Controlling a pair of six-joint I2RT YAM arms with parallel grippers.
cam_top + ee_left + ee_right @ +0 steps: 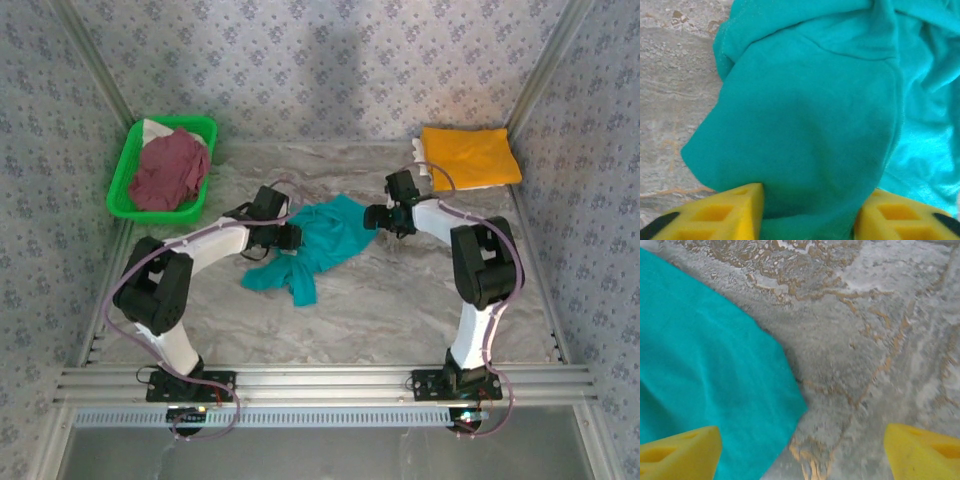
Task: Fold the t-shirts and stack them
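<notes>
Left wrist view: a thick fold of the teal t-shirt (810, 110) is seen filling the gap between the left jaws and touching both; whether it is clamped cannot be told. In the right wrist view the right jaws are seen wide open, one over the shirt's corner, the other over bare surface (865, 340). From above, the shirt is found crumpled between the arms, its long axis slanting near-left to far-right, each end beside one arm.
</notes>
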